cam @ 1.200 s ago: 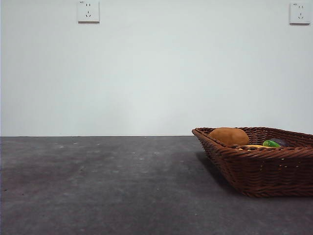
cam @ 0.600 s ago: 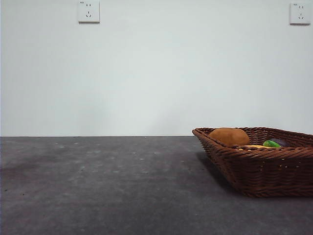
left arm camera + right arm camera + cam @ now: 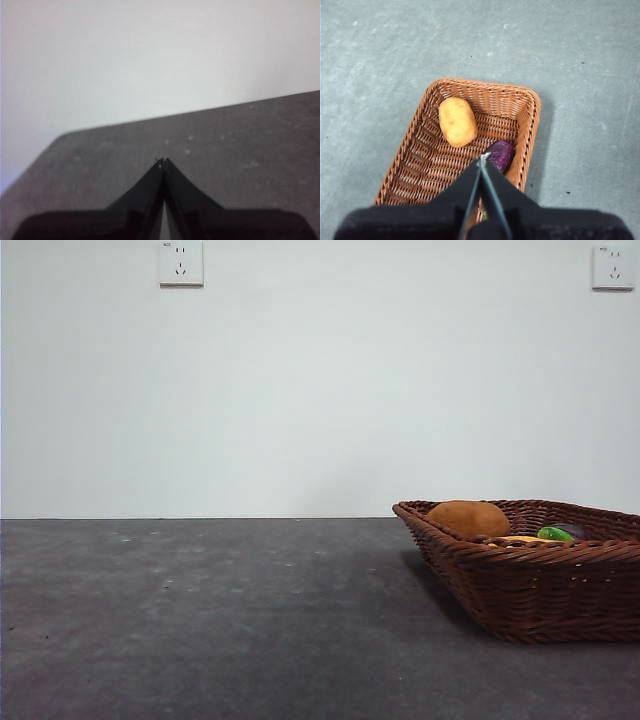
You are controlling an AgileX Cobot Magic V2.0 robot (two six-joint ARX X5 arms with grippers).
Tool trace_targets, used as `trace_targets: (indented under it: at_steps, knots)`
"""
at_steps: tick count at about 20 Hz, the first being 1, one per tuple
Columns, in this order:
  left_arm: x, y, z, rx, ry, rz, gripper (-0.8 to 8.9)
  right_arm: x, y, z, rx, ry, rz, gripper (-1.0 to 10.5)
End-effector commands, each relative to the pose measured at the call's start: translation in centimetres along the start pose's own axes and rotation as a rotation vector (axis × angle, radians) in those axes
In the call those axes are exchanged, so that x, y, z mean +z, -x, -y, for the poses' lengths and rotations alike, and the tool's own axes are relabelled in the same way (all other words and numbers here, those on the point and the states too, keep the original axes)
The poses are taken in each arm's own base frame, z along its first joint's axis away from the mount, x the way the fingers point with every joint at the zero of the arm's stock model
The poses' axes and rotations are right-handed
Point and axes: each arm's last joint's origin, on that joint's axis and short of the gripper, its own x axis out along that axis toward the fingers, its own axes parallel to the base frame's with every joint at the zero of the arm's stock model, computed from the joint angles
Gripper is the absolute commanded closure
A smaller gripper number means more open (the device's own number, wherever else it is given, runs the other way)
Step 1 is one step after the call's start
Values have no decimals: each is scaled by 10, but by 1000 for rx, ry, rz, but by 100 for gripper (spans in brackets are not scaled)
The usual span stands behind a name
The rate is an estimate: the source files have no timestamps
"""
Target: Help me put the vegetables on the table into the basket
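Note:
The brown wicker basket (image 3: 540,590) stands on the dark grey table (image 3: 200,620) at the right of the front view. The brown potato (image 3: 468,518) lies inside it, with the corn's yellow body (image 3: 520,539) and a green tip (image 3: 555,534) just over the rim. In the right wrist view the basket (image 3: 415,160) holds the potato (image 3: 457,121) and the purple eggplant (image 3: 500,154); the corn is hidden there. My right gripper (image 3: 482,159) is shut and empty, high above the basket. My left gripper (image 3: 162,161) is shut and empty over bare table.
Two wall sockets (image 3: 181,263) (image 3: 612,266) sit high on the white wall behind the table. The table's far corner (image 3: 65,135) shows in the left wrist view. Neither arm shows in the front view.
A faint shadow on the table's left side in the front view has faded. The basket and vegetables have not moved.

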Motion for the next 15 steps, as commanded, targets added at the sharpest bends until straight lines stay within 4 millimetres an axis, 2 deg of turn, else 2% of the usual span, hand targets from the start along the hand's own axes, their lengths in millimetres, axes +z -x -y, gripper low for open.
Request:
trace_targets:
  at_steps: [1,7,15]
  knots:
    - [-18,-1,1,15,67,-21,817,1,-1,0,0,9,4,946]
    - [-51,0,4,20,117,-120,817,1,-1,0,0,9,4,946]
    - [-56,1,4,7,119,-179,817,1,-1,0,-1,10,5,946]
